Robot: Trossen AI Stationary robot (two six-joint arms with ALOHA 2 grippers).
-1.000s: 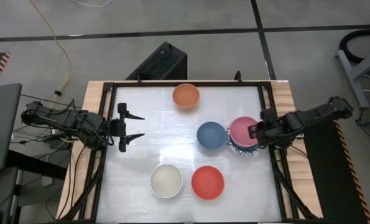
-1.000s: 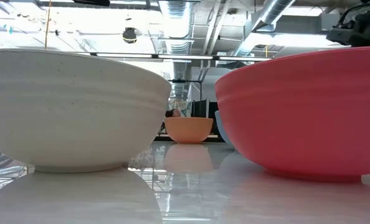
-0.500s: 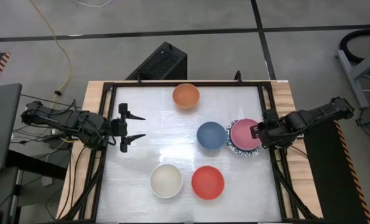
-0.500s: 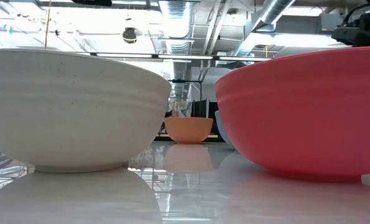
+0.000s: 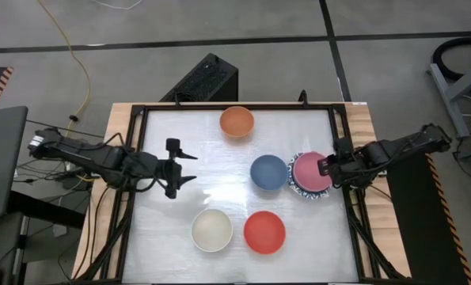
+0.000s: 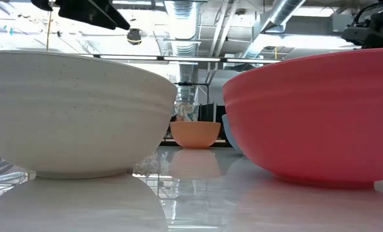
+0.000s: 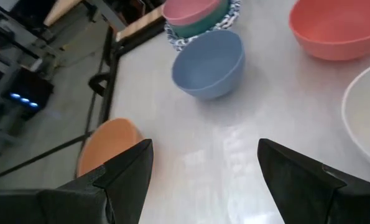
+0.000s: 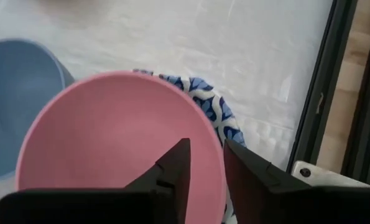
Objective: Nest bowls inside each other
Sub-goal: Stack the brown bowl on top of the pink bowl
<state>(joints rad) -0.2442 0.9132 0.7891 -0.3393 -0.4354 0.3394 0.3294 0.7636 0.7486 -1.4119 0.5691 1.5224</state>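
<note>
Five bowls or stacks show on the table. An orange bowl [image 5: 237, 121] stands at the far side, a blue bowl [image 5: 268, 172] in the middle, and a cream bowl [image 5: 212, 229] and a red bowl [image 5: 264, 232] near the front. At the right, a pink bowl [image 5: 310, 172] sits nested in a green bowl [image 7: 204, 26], which sits in a blue-patterned bowl [image 8: 206, 93]. My right gripper [image 8: 206, 155] is open; one finger stands over the pink bowl's inside and one outside its right rim. My left gripper [image 5: 192, 168] hangs open over the table's left half, holding nothing.
A black frame [image 5: 342, 142] runs around the white table top. Bare table lies between my left gripper and the blue bowl. In the low view the cream bowl [image 6: 69, 109] and the red bowl [image 6: 313, 116] fill the foreground.
My left gripper has moved from the table's left edge toward the middle, sinking a little, and has stayed open. The pink bowl has settled slightly lower onto the stack. My right arm has kept its place.
</note>
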